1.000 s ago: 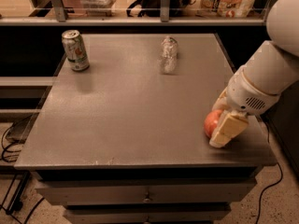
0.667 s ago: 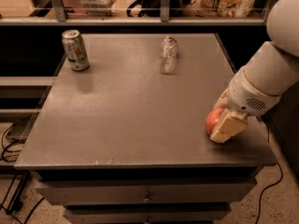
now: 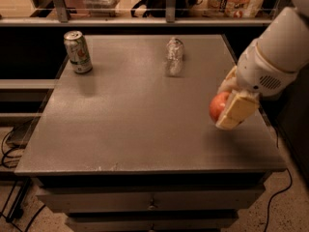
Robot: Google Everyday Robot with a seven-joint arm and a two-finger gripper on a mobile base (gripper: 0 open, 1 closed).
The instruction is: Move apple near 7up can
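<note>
Gripper (image 3: 227,108) jaws around apple (image 3: 217,106) near table's (image 3: 145,124) right edge; 7up can (image 3: 78,52) far-left

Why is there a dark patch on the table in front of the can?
Camera view: it is the shadow of the 7up can, so light comes from behind; the bottle throws one too. The tool, at the right edge of the table, grips the apple.

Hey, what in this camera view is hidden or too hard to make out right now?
- Right side of the apple: covered by the gripper, shut on it near the right edge of the table.
- Upper part of the arm: cut off by the frame's top right corner.
- Label of the 7up can: print too small to read.
- Contents of the plastic bottle: lost in glints on it.
</note>
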